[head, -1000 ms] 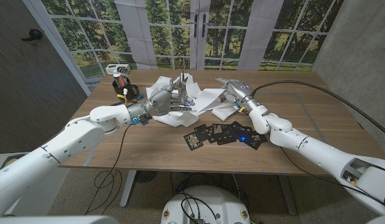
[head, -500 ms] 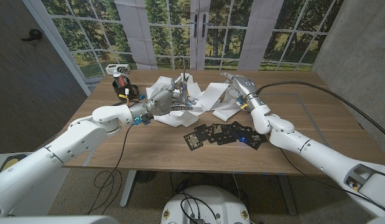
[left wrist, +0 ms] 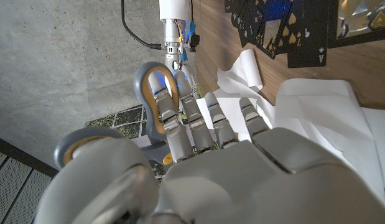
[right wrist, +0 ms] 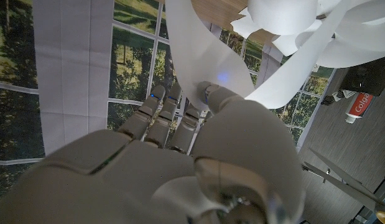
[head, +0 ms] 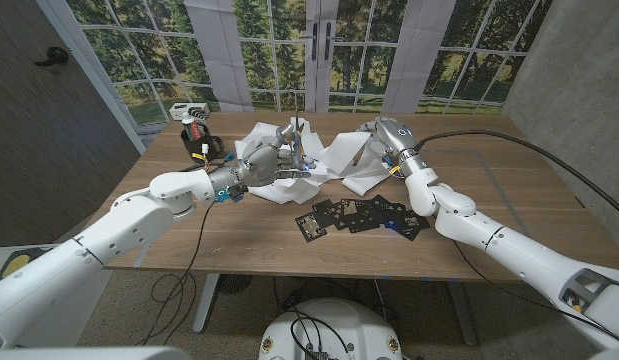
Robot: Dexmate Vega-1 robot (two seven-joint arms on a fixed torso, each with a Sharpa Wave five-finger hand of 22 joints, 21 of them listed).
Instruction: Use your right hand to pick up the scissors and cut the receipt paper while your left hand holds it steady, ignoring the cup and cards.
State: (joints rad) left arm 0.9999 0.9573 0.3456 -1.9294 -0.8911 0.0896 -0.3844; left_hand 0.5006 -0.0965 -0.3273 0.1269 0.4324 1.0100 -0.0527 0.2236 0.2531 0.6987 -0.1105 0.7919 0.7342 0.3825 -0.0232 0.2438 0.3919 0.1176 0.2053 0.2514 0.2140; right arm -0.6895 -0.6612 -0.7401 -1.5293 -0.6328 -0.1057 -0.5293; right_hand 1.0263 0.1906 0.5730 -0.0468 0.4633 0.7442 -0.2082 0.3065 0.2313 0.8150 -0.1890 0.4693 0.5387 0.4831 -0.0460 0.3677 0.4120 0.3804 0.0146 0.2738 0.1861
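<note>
**Roles are swapped: your left hand has the scissors, your right has the paper**

Your left hand (head: 261,160) is closed round the scissors (head: 292,140), which stand upright over the paper (head: 334,160) at the far middle of the table (head: 509,185). In the left wrist view the fingers (left wrist: 198,127) pass through a grey, orange-lined handle loop (left wrist: 156,93), so the grip looks set for working the blades rather than just carrying them. That is the opposite of what the task asks, so judge whether to carry on or hand over.

Your right hand (head: 387,135) is partly closed on a strip of the paper; the right wrist view shows the white band pinched at the fingertips (right wrist: 208,93) and looping away from them. Holding it raised like this probably keeps a free span taut between the hand and the heap, where blades could reach it.

Both arms come in low from the near corners and angle inward, the hands near each other over the heap but apart. The cards (head: 359,215) lie on the near side beneath your right forearm, and the cup (head: 197,135) stands at the far left; both are out of the way.
</note>
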